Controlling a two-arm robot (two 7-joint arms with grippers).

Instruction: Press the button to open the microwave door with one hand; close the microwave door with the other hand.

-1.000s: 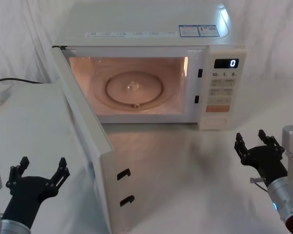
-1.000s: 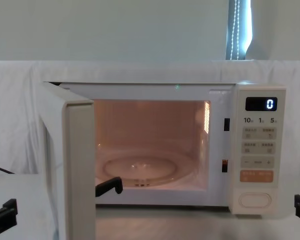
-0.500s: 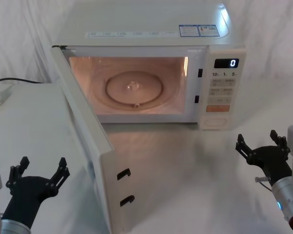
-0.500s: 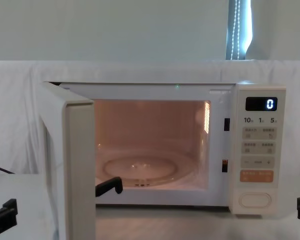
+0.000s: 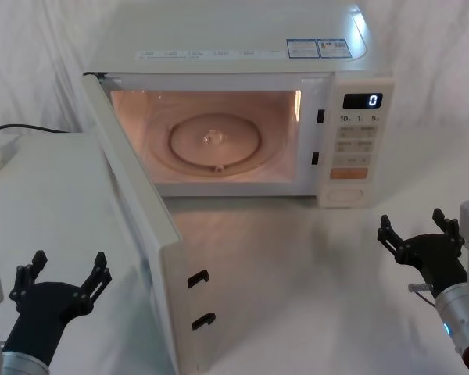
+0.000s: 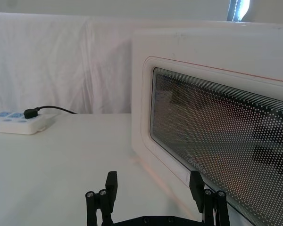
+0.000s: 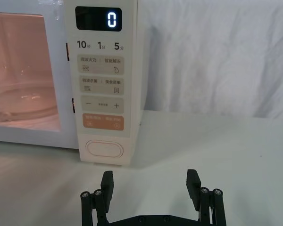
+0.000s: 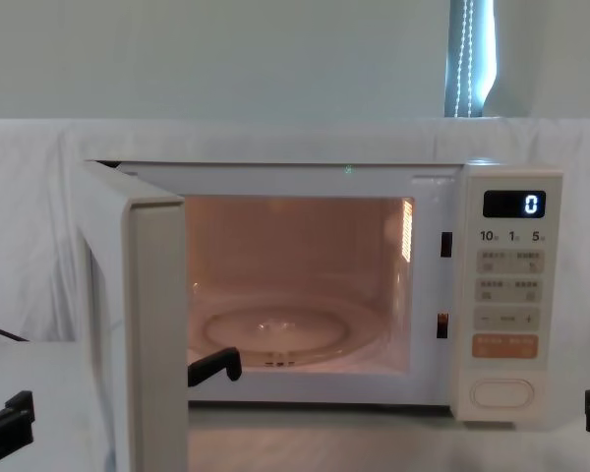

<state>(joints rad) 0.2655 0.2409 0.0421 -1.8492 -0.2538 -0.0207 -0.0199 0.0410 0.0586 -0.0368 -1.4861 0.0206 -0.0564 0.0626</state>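
Now, door: the microwave door stands swung wide on its hinge at the robot's left, its free edge with two dark latch hooks pointing toward the robot; the lit cavity and glass turntable are exposed.
Microwave: the microwave sits at the back of the white-draped desk, display reading 0.
Button: the button is lowest on the panel, under the orange one, with nothing touching it; judging by the open door, the pressing step looks done.
Right pincer: the right pincer hangs low at the robot's right, in front of the panel and well apart from it, fingers spread wide, holding nothing.
Left pincer: the left pincer is low at the robot's left, near the door's outer face, fingers spread wide and empty; the dotted window shows close ahead in the left wrist view.
Handling: the door is probably a stiff, light panel that turns freely on its hinge and clicks shut only with a firm last push.
Where to push: the cream frame near the free edge, away from the hinge, looks best; the glass is smooth and may let a fingertip slide.
Risk: a hard shove could shift the whole box on the cloth.
Aside: a power strip lies at the far left.
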